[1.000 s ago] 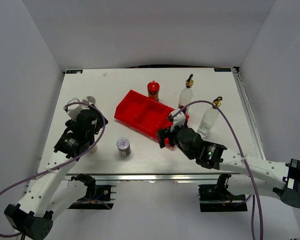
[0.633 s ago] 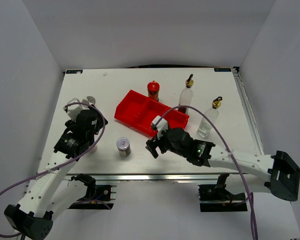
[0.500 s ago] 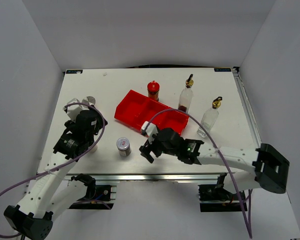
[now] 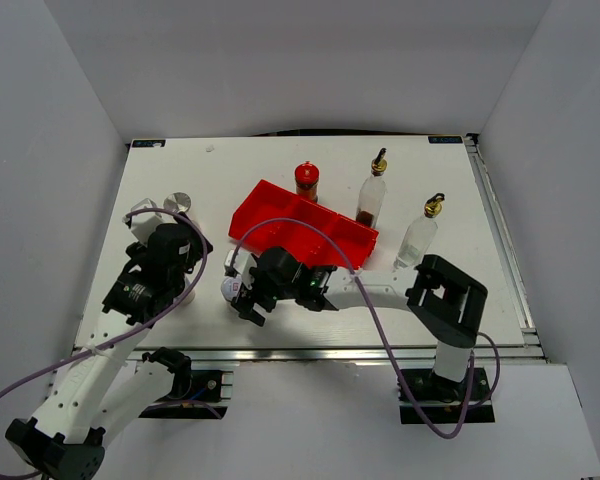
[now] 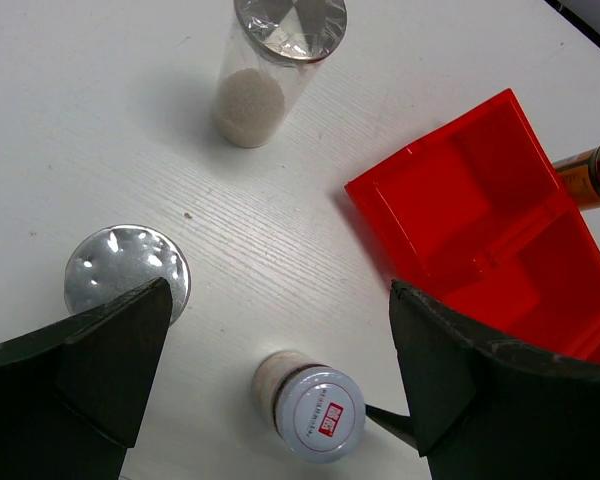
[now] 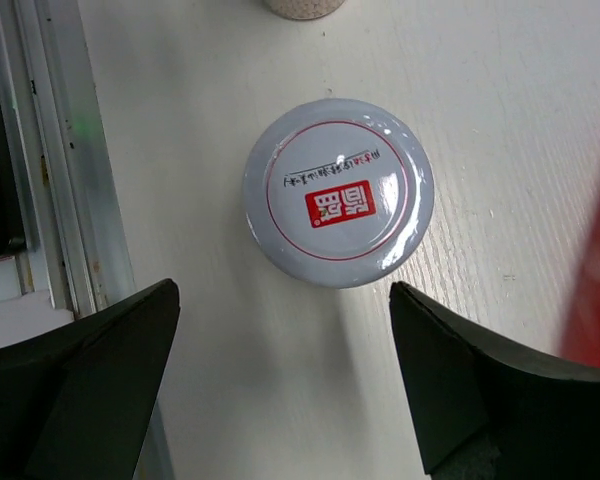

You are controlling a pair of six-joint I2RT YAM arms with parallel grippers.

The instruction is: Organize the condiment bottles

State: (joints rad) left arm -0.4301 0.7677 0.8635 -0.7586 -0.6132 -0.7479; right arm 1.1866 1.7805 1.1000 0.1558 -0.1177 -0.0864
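At the left of the desk [image 4: 210, 170], the left fingers [image 5: 100, 370] hang spread wide and empty above a silver-capped shaker [image 5: 127, 272], with a clear shaker [image 5: 280, 60] beyond it. Just right, the right fingers [image 6: 90, 390] stand wide apart over the white-lidded jar [image 6: 338, 192], near the desk's front edge beside the red bin [image 4: 300, 228]. Lowered off-centre, one finger could strike the lid and topple the jar. The two arms crowd here and might collide. Farther right stand the red-lidded jar [image 4: 307, 180] and two tall bottles [image 4: 371, 200].
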